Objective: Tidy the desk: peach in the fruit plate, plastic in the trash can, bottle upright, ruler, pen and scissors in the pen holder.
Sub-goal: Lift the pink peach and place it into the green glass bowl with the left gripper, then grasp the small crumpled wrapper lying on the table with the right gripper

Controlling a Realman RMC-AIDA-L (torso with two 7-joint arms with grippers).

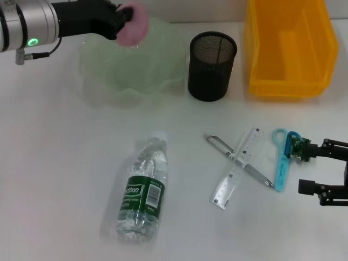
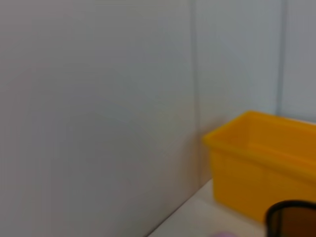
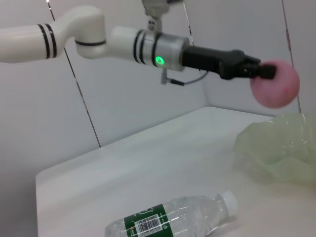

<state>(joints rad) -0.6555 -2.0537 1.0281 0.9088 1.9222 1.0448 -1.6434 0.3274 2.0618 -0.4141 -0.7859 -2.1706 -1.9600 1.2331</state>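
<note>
Nearest the robot, the clear plastic water bottle with a green label [image 1: 142, 190] lies on its side on the white desk [image 1: 54, 179], cap pointing away, not yet stood up. To its right the silver pen [image 1: 239, 168] lies crossed over the clear plastic ruler [image 1: 237, 175], with the blue-handled scissors [image 1: 281, 159] just beside them; all 3 wait outside the holder. The right gripper [image 1: 315, 171] hangs at the desk's right edge next to the scissors, its 2 black fingers spread and holding nothing, probably parked until the stationery's turn.

Farther back stand the black mesh pen holder [image 1: 212, 65] and the yellow plastic bin [image 1: 288, 49], likely the trash can; a crumpled green plastic scrap lies beside the scissors. At the far left, the left gripper [image 1: 124, 20] pinches the pink peach [image 1: 135, 24] above the pale green translucent fruit plate [image 1: 130, 65], held clear of the rim, presumably ready to lower it in. Behind runs a plain grey panelled wall [image 2: 98, 98].
</note>
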